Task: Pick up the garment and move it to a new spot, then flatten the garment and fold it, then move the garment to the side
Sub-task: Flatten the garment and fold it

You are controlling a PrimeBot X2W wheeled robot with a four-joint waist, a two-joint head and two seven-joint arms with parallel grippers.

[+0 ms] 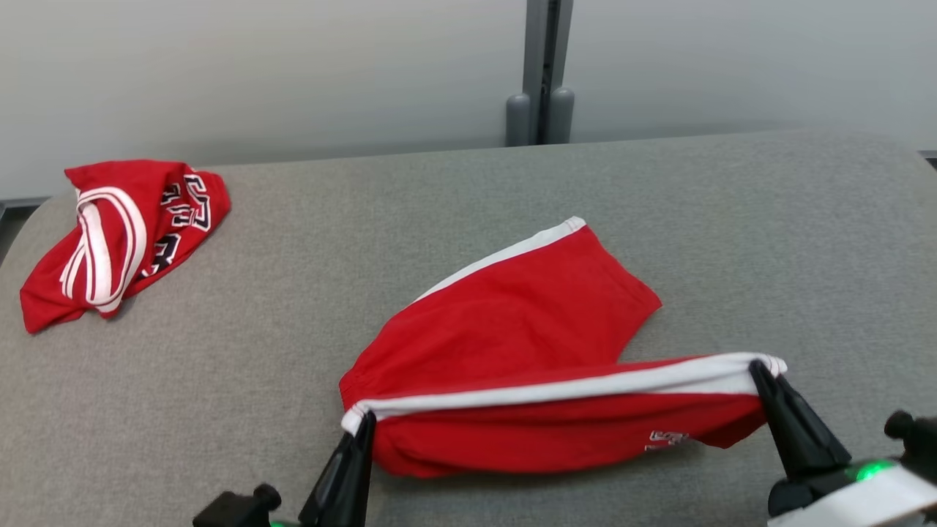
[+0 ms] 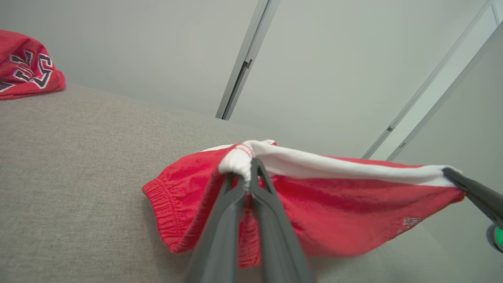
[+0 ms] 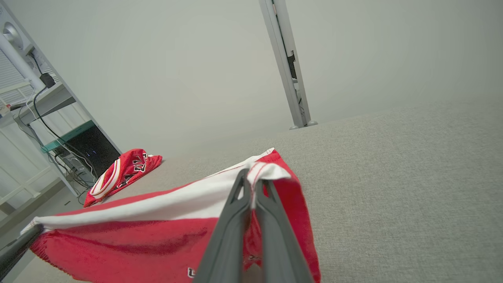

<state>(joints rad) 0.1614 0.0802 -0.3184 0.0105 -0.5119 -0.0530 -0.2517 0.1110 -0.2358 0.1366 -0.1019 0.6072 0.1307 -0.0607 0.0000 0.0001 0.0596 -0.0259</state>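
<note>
The garment (image 1: 512,322) is a pair of red shorts with white stripes, near the front middle of the grey padded table (image 1: 468,197). Its near half is lifted and stretched between my two grippers along a white-striped edge; the far half lies on the table. My left gripper (image 1: 364,419) is shut on the left corner of that edge, seen close in the left wrist view (image 2: 247,167). My right gripper (image 1: 758,368) is shut on the right corner, seen from its wrist (image 3: 251,175). The garment (image 2: 314,204) hangs slack below the taut edge.
A second red garment (image 1: 121,238) with white stripes and dark lettering lies crumpled at the table's far left. A grey post (image 1: 542,73) stands behind the table against a pale wall. Shelving with cables (image 3: 43,118) stands off to the left.
</note>
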